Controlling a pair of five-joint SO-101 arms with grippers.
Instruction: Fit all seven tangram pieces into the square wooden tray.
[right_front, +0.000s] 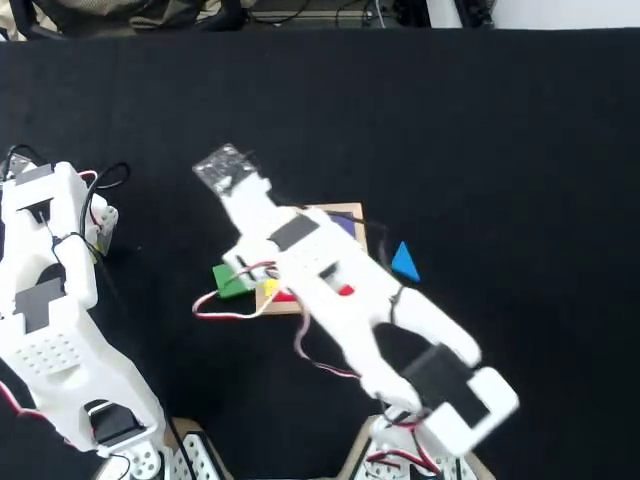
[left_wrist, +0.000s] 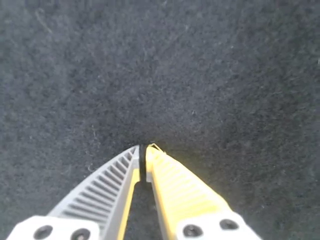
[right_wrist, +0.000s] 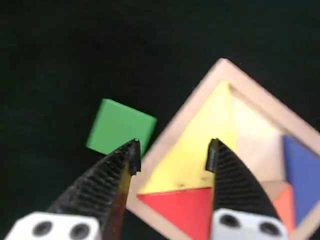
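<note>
The square wooden tray (right_wrist: 200, 93) holds a yellow triangle (right_wrist: 200, 150), a red triangle (right_wrist: 181, 209), a blue piece (right_wrist: 303, 170) and an orange piece (right_wrist: 284, 198). My right gripper (right_wrist: 172, 150) hangs open above the yellow triangle, near the tray's corner. A green square (right_wrist: 121, 126) lies on the cloth just outside that corner. From above, my right arm (right_front: 320, 270) covers most of the tray (right_front: 352, 211); the green square (right_front: 230, 281) is at its left and a blue triangle (right_front: 404, 262) lies loose at its right. My left gripper (left_wrist: 144, 150) is shut and empty over bare black cloth.
The table is covered in black cloth (right_front: 480, 130). My left arm (right_front: 50, 300) stands at the far left, well away from the tray. Red and white cables (right_front: 230, 312) hang from the right arm beside the green square.
</note>
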